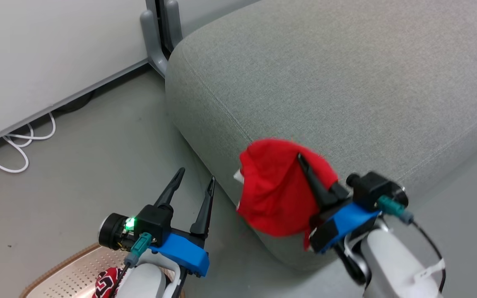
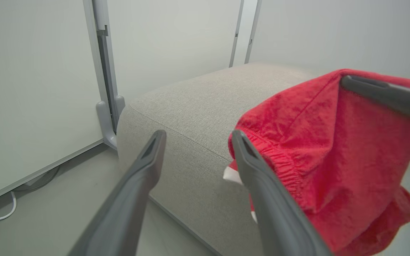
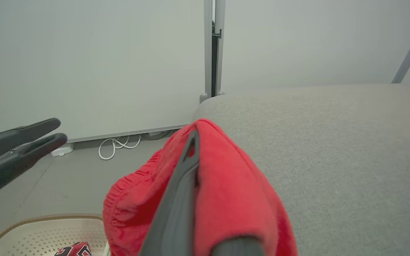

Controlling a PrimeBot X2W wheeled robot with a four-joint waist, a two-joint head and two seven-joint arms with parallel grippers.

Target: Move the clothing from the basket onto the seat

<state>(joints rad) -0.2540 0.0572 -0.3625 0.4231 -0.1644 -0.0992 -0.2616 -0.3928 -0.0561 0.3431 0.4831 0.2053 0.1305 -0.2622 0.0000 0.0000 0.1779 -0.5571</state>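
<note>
**One piece aloft, one piece lying low**

The large light-grey fabric-upholstered sofa [image 1: 346, 82], with rounded edges and stitched seams, took up the upper right of the head view, one corner nearest the robot. Beside and behind it stood a pale white wall panel [image 1: 35, 54], and a smooth grey floor [image 1: 97, 165] ran beneath both. At the lower left of that view, partly hidden by the left forearm [image 1: 143, 283], sat the cream-white perforated plastic laundry basket [image 1: 68, 267] with its brown woven-look rim. It stood on the floor, apart from the sofa.

The bright red soft fabric garment [image 1: 271, 190], with a gathered elastic band and a bit of white trim, hung clear of the basket. It was draped over the right gripper [image 1: 301, 158] in front of the sofa's rounded near edge; whether the cloth touched the upholstery could not be told. That gripper's two long dark fingers were clenched together on the fabric, pointing up toward the sofa top.

A second red garment [image 1: 107, 280], with black-and-white block lettering, lay inside the basket. The left gripper [image 1: 196, 174] hovered over the floor between basket and sofa, its fingers spread apart and holding nothing. A thin white cable [image 1: 15, 145] lay looped on the floor at the foot of the wall.
</note>
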